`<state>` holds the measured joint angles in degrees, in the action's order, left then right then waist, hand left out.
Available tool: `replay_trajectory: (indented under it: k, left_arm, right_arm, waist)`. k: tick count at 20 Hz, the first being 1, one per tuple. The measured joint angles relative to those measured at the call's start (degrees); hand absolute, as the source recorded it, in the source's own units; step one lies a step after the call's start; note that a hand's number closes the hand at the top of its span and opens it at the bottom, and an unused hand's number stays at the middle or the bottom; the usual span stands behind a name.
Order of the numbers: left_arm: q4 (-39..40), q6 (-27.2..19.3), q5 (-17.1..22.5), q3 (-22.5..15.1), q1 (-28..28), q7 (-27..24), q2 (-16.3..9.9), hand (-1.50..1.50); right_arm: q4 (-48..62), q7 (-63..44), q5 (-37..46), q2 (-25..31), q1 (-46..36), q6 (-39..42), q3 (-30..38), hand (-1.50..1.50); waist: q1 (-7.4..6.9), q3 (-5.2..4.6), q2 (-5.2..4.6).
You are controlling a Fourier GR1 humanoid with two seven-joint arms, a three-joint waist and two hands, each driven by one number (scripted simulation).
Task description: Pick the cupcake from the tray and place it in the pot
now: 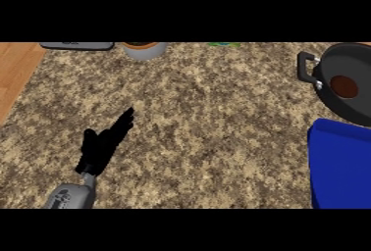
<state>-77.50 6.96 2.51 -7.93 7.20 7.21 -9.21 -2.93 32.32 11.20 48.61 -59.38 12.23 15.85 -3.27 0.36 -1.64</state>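
Observation:
A black pot (pixel 355 105) with a side handle (pixel 307 66) stands at the right edge of the speckled counter. Inside it lies a small round brown thing (pixel 344 86) that looks like the cupcake seen from above. Just below the pot, a blue tray (pixel 340 166) runs off the right edge, and nothing shows on its visible part. My left hand (pixel 101 144) rests at the lower left, open with fingers straight and pointing up and to the right, far from the pot and the tray. My right hand does not show.
A grey cup with an orange inside (pixel 145 49) stands at the top edge, with a flat grey object (pixel 76 45) to its left and a green item (pixel 223 44) to its right. A wooden strip (pixel 14 73) borders the counter's left side.

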Motion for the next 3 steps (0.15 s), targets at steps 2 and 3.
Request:
replay_trajectory:
  k: [2,3]
  left_arm:
    - [-0.4,-0.4,-0.2,-0.1,0.2,0.3,0.2,0.0]
    - [-0.9,-0.3,-0.1,-0.2,0.2,0.6,0.4,0.0]
  right_arm:
    - [0.3,0.2,-2.2,1.8,0.7,1.3,2.2,-1.5]
    - [0.5,0.4,-3.1,3.0,1.3,2.4,3.1,-1.5]
  waist:
    - [-0.03,0.04,-0.07]
    - [-0.09,0.08,-0.12]
